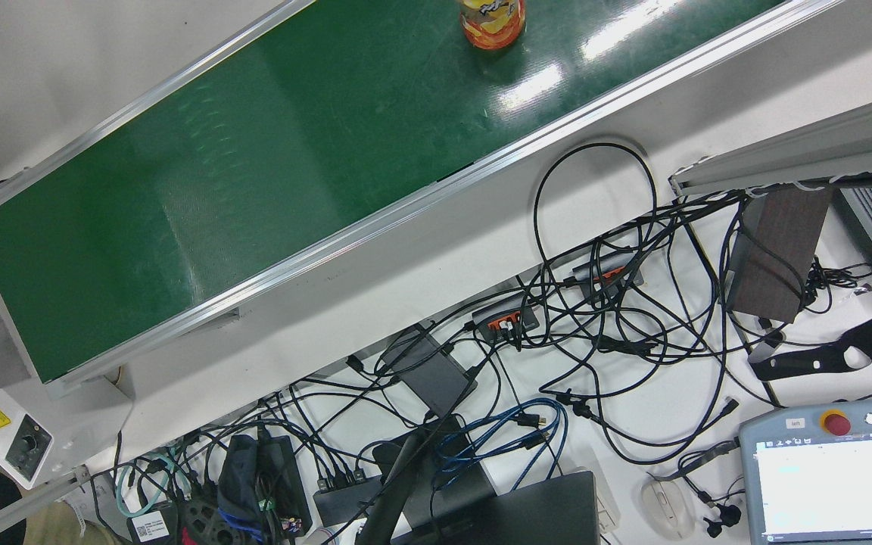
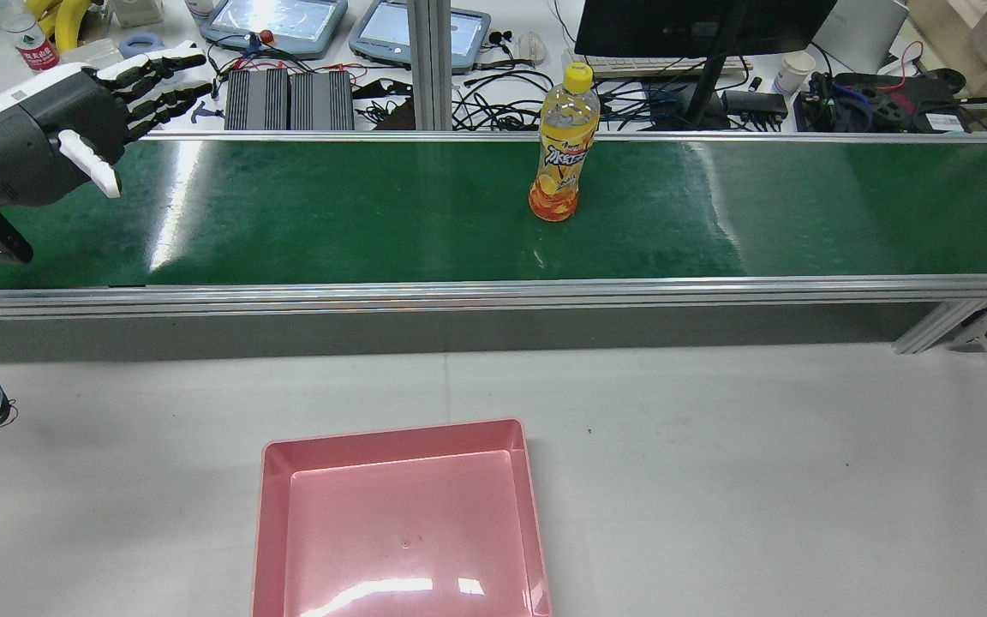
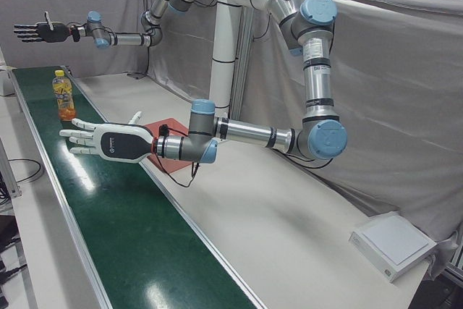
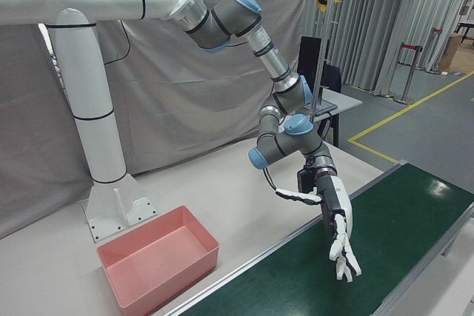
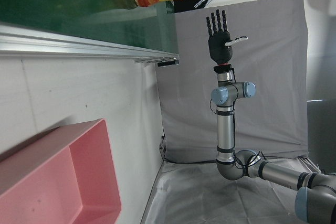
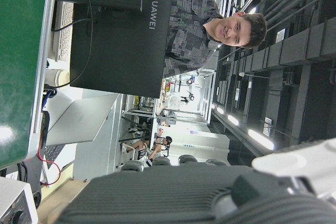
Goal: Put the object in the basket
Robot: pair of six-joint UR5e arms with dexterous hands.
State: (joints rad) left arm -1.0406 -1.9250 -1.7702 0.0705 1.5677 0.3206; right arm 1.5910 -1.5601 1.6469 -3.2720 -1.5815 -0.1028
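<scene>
- While the yellow drink bottle (image 2: 564, 146) stands upright on the green conveyor belt (image 2: 331, 214), near the belt's middle, neither hand touches it.
- Left hand (image 2: 56, 128) hovers over the belt's left end in the rear view, fingers spread and empty, well apart from the bottle.
- Right hand (image 5: 220, 38) is raised beyond the bottle, fingers apart, holding nothing.
- Pink basket (image 2: 391, 431) sits empty on the white table (image 2: 716, 471).

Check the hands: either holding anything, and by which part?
Nothing is held. The left hand and right hand are both open in the air, and the bottle stands untouched on the belt.
</scene>
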